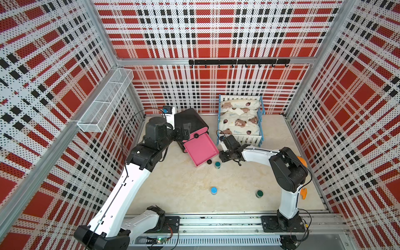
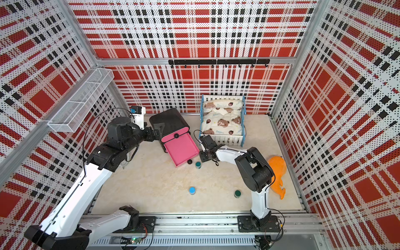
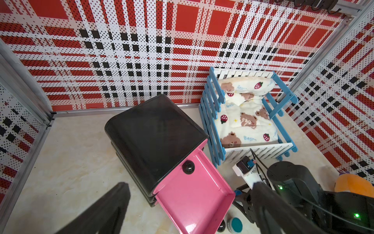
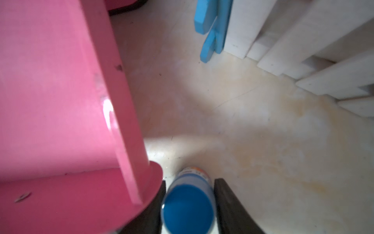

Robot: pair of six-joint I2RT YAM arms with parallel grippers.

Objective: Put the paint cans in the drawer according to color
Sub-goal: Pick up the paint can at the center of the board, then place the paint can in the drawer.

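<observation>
Blue can [image 4: 188, 204] beside open pink drawer [image 1: 200, 149]

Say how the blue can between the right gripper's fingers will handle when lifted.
The blue can looks small and rigid, so probably light. Its smooth round sides may slip or twist between the flat fingers of the right gripper. Tipped on its side, it would likely roll.

4 paint cans [image 1: 213, 191], 1 chest [image 1: 192, 118], 1 bed [image 1: 251, 138]
</observation>
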